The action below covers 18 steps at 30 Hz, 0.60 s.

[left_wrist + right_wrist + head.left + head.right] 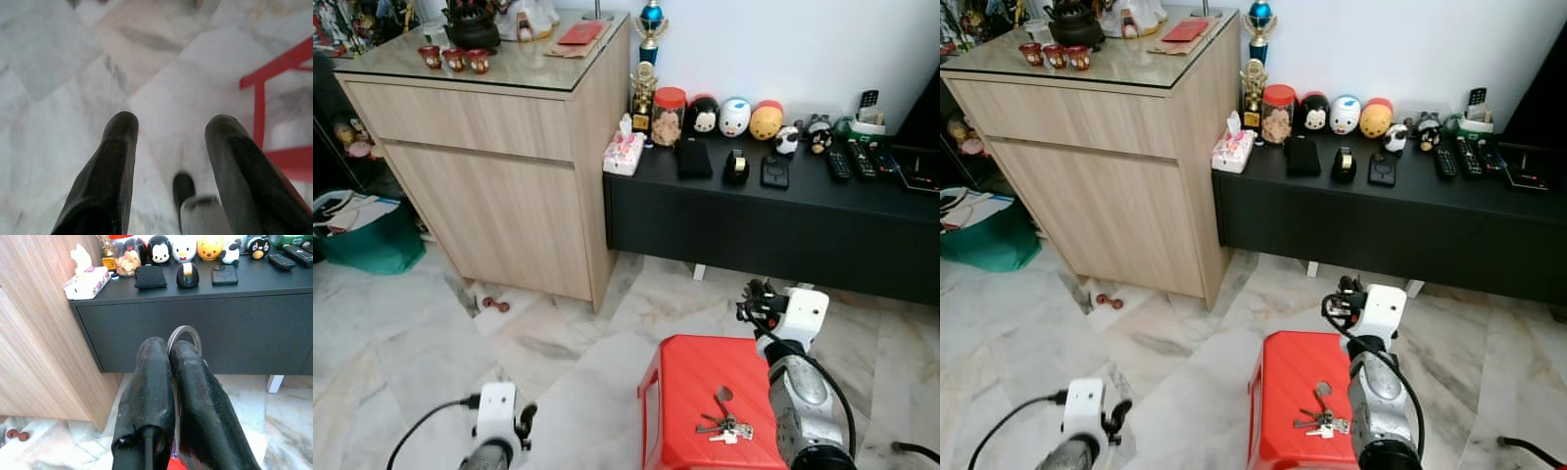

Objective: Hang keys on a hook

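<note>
My right gripper [168, 346] is shut on a silver key ring [184, 331] that pokes out between its fingertips. It is raised over the far edge of a red plastic stool [690, 392], pointing at the black low cabinet [773, 211]. A bunch of keys [726, 427] shows against the stool's top, close to my right forearm. This bunch does not hang from the held ring but lies on the stool. Low on the left, my left gripper [171, 122] is open above the marble floor, with nothing between its fingers.
A tall wooden cabinet [499, 176] with a glass top stands on the left. On the black cabinet sit a tissue box [624, 152], character jars [734, 117], several remotes [852, 159] and a trophy [644, 98]. A green bag [367, 240] is at far left.
</note>
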Tool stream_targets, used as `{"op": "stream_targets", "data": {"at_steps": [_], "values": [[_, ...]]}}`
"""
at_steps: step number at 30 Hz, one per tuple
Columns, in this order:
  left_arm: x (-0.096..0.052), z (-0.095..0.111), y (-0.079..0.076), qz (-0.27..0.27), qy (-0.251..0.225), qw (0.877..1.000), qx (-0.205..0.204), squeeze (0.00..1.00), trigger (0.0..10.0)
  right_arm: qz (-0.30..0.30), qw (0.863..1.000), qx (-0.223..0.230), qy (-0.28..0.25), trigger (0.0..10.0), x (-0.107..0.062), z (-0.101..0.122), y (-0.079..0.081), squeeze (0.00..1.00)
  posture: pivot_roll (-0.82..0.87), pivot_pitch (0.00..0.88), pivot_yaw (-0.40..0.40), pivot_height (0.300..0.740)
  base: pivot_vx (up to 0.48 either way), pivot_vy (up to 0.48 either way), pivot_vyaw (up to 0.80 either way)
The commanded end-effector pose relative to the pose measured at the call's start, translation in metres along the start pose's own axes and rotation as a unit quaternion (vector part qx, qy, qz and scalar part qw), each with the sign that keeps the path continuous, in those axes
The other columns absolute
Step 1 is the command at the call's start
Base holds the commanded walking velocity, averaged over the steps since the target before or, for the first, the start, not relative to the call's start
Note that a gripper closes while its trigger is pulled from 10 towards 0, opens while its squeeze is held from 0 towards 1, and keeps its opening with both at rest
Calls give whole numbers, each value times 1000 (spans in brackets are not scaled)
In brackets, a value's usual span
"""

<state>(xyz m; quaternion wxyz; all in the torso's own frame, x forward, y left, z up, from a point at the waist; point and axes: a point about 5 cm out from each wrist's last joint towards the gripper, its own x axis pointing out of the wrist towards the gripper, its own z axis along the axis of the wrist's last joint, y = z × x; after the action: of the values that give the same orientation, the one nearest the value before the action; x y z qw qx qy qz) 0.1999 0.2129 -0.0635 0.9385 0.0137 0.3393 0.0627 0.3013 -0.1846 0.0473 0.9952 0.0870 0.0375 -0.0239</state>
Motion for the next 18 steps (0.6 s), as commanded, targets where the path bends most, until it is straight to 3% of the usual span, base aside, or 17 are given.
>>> {"op": "stream_targets", "data": {"at_steps": [1, 8, 10, 12, 18], "values": [[-3, -10, 6, 10, 25, 1000, 4, 0, 10000, -4, 1000, -1, 0, 10000, -1, -1, -2, 0, 51, 0, -37, 740, 0, 0, 0], [-7, -21, 9, 23, 44, 999, 2, 0, 10000, 0, 1000, -7, -6, 10000, 3, 4, -2, 0, 50, 0, -42, 740, 0, 0, 0], [-9, -22, 22, 69, 45, 995, -57, 0, 10000, 3, 1000, -11, -9, 10000, 3, 5, -2, 0, 49, 0, -43, 740, 0, 0, 0], [-10, -23, 24, 78, 45, 993, -72, 0, 10000, 4, 1000, -12, -9, 10000, 3, 5, -2, 0, 51, 0, -45, 740, 0, 0, 0], [-10, -25, 18, 57, 52, 996, -51, 0, 10000, 8, 1000, -25, -7, 10000, 5, 6, -2, 0, 57, 0, -54, 740, 0, 0, 0]]}}
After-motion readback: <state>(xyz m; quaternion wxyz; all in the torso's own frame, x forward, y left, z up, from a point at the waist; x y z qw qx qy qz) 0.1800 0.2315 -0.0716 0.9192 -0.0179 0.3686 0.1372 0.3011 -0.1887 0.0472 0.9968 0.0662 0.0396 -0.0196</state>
